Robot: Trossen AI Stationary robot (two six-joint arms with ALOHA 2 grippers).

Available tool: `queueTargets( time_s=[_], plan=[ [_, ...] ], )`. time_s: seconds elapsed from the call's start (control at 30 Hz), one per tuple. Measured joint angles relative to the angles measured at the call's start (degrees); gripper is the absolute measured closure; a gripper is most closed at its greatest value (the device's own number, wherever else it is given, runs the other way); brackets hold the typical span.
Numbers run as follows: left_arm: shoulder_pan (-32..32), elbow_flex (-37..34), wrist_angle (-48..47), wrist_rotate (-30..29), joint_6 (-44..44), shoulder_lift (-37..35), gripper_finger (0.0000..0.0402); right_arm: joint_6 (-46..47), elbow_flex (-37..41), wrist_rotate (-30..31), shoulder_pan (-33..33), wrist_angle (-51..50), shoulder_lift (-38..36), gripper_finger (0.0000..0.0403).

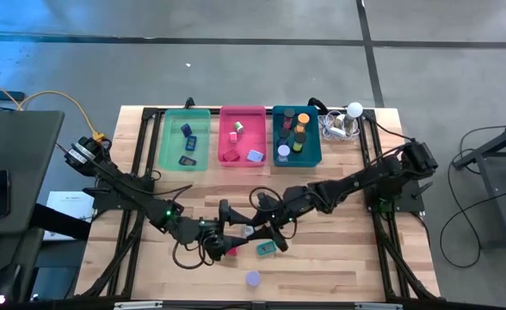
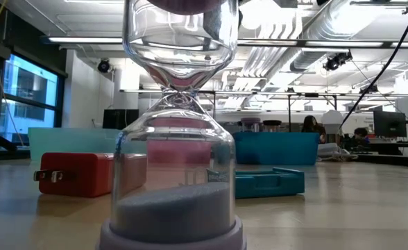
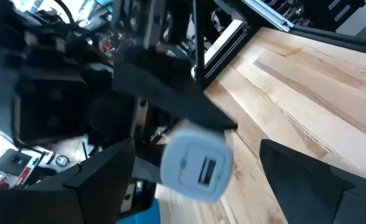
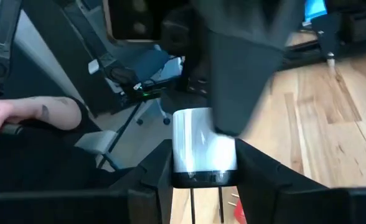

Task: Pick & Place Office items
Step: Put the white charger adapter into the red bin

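Two claws meet mid-surface over one white plug: the right claw (image 4: pixel 198 177) is clamped on the plug (image 4: pixel 201 149), the left claw (image 3: pixel 189 180) spread around it. I'd close left firmly before right lets go.

Two black jointed arms; green status light on left arm (image 1: pixel 168 211); yellow cable at its base.

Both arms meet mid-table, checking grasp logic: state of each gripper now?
Left gripper: jaws open, either side of the white plug adapter.
Right gripper: shut on the white plug adapter.
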State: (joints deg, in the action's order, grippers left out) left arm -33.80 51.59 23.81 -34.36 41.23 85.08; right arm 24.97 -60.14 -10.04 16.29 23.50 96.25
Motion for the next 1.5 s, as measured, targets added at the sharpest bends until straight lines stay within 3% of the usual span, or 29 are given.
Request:
queueTargets(
  time_s=[0.63, 1.5],
  plan=[
    [0.5, 0.0, -1.3, 0.2, -1.0, 0.0, 0.0070, -0.6, -0.8, 0.9, -0.6, -3.6, 0.0, 0.0282],
    [3.0, 0.0, -1.3, 5.0, -3.6, 0.0, 0.0085, -0.8, -0.8, 0.9, -0.6, -3.6, -0.1, 0.0282]
  ],
)
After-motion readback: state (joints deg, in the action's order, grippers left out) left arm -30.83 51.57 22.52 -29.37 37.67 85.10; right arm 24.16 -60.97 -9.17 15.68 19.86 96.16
